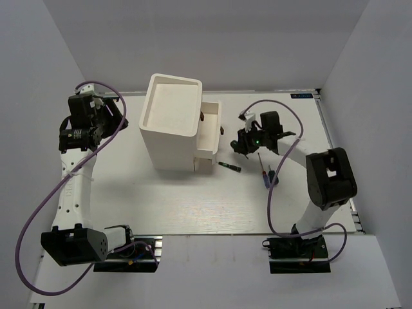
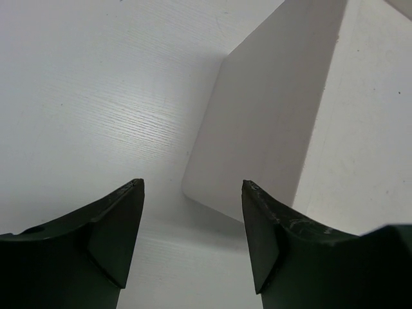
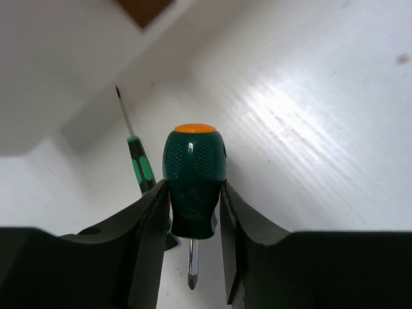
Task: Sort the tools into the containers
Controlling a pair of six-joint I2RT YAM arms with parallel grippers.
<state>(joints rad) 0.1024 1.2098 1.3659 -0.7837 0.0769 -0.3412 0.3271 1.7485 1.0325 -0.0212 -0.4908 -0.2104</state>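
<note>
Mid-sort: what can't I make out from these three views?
- Top view: inside of the open white drawer; too small, washed out.
- Top view: any lower drawers, hidden under the top of the tall white cabinet.
- Right wrist view: whether the stubby dark-green, orange-capped screwdriver is lifted; the right fingers block beneath.

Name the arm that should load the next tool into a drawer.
Right. The right arm's fingers clamp the stubby dark-green screwdriver with the orange cap, and the pulled-out drawers of the tall white cabinet face that side. The left arm's fingers stand open and empty at its closed side.
</note>
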